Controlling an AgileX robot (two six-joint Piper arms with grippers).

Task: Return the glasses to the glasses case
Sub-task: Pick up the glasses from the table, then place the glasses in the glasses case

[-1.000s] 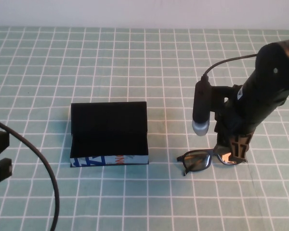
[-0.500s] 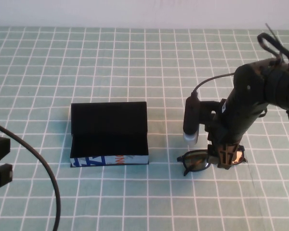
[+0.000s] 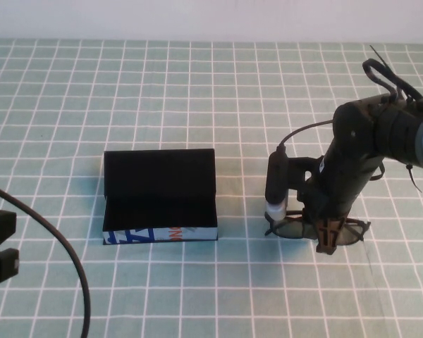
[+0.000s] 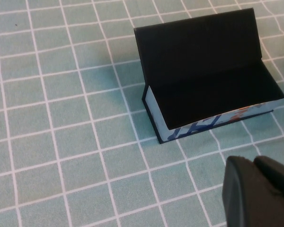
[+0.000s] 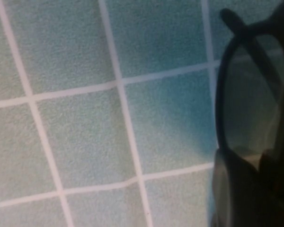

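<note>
The right gripper (image 3: 327, 236) covers the middle of the black-framed, tinted-lens glasses (image 3: 294, 229), so its finger spread is unreadable. The left gripper (image 4: 258, 191) is cut off by the picture's edge.

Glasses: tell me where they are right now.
In the high view, the glasses are over the checked cloth right of the open glasses case, held by the right gripper; the left gripper waits far left.
</note>
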